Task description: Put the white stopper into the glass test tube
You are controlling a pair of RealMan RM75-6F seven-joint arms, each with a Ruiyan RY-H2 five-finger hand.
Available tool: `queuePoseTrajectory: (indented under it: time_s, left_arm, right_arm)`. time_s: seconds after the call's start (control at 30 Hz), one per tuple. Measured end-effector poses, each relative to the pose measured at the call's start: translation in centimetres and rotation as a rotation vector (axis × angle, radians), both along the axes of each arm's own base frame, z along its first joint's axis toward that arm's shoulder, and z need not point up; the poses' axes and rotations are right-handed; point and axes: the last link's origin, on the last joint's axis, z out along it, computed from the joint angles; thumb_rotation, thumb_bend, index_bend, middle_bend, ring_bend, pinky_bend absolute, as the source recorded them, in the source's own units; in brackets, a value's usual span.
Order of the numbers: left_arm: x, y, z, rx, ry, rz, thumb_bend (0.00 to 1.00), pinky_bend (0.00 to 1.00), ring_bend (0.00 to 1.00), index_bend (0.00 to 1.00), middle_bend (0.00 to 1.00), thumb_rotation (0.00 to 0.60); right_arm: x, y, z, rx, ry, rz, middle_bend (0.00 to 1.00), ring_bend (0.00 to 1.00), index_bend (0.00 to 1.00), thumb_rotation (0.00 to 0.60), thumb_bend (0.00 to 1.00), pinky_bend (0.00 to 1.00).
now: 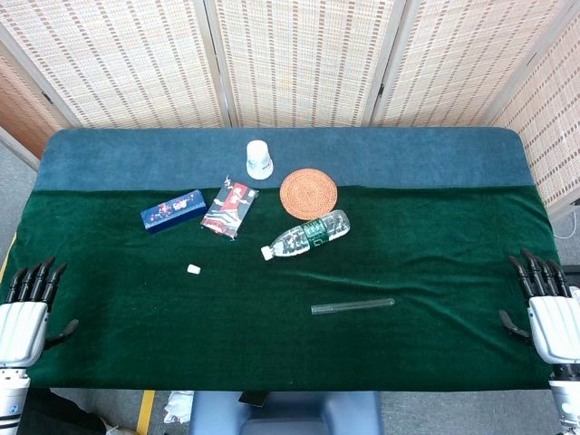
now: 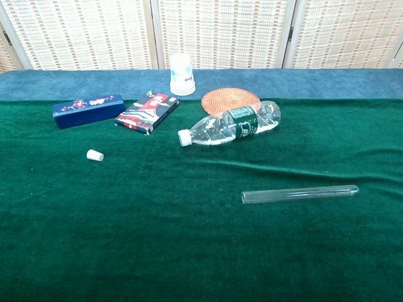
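Woven reed screens stand behind the table, which we see covered with dark green cloth in front and a blue band along its far edge.

We find the white stopper lying loose on the green cloth in the left half of the table, well apart from everything else. The glass test tube lies on its side right of centre, nearer the front edge, with its open mouth toward the left and its rounded end toward the right.

Between them and the far edge we note a plastic water bottle on its side, cap pointing left-front, its base end next to a round woven coaster. A white paper cup stands upside down on the blue band. Left of the coaster lie a red-and-black packet and a blue box.

The left robot hand sits at the front left corner, fingers straight and slightly spread, holding nothing. The right robot hand sits at the front right corner in the same empty, extended state.
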Motion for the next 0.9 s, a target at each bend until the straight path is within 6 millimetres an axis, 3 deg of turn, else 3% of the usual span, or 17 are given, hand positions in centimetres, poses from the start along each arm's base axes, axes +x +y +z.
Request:
queuePoseTrajectory:
  time_s: [0.4,0.57,0.73,0.9]
  left_arm:
    - [-0.1,-0.1,-0.1,0.005,-0.005,-0.005,0.25,0.00,0.06,0.02,0.07,0.600]
    - [0.1,0.5,-0.1,0.002,-0.003,-0.021,0.25,0.01,0.12,0.06,0.15,0.600]
    - [0.5,1.7,-0.2,-0.024,0.010,-0.055,0.27,0.21,0.27,0.12,0.30,0.600]
    - [1.2,3.9,-1.0,-0.093,0.035,-0.098,0.41,0.48,0.50,0.19,0.50,0.600]
  right_arm:
    - [0.1,0.2,0.2,-0.008,-0.010,0.012,0.00,0.02,0.00,0.600,0.35,0.00]
    - [0.0,0.4,0.4,-0.014,-0.016,0.014,0.00,0.02,0.00,0.600,0.35,0.00]
    - [0.1,0.3,0.9,-0.023,-0.010,0.024,0.00,0.02,0.00,0.600,0.35,0.00]
    - [0.6,0.1,1.4,-0.025,0.002,0.038,0.00,0.02,0.00,0.600,0.35,0.00]
